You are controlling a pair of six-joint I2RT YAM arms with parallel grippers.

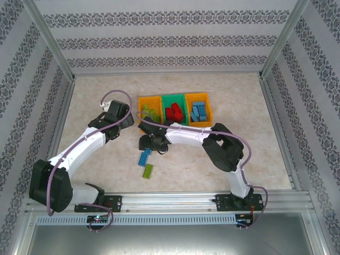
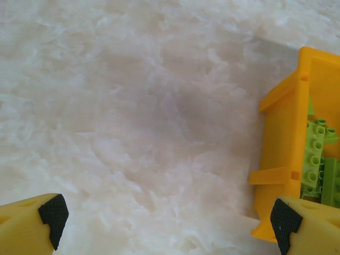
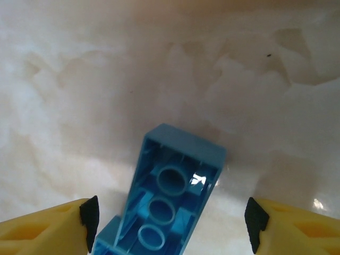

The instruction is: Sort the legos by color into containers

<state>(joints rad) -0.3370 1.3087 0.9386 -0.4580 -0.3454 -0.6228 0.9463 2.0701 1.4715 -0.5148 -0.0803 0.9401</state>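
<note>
The bench [image 1: 106,170] carries the bins [image 1: 175,97] toward its far side: lime pieces in the left one, red in the middle, blue in the right. The left claw [image 2: 169,220] hangs spread wide and empty over bare bench just beside the bins' left end. The right claw [image 3: 172,220] sits low just in front of the bins, its fingers well apart with one on either side of the blue brick [image 3: 175,175], neither touching it. That brick lies on the bench with its hollow underside and three tubes facing the wrist camera. A green brick [image 1: 147,171] lies a little nearer than it, further from the bins. The blue brick looks light, rigid and glossy, so it is likely to skid or twist under an uneven pinch. The best hold is probably across its two long flat walls, near the middle, squeezed squarely.
</note>
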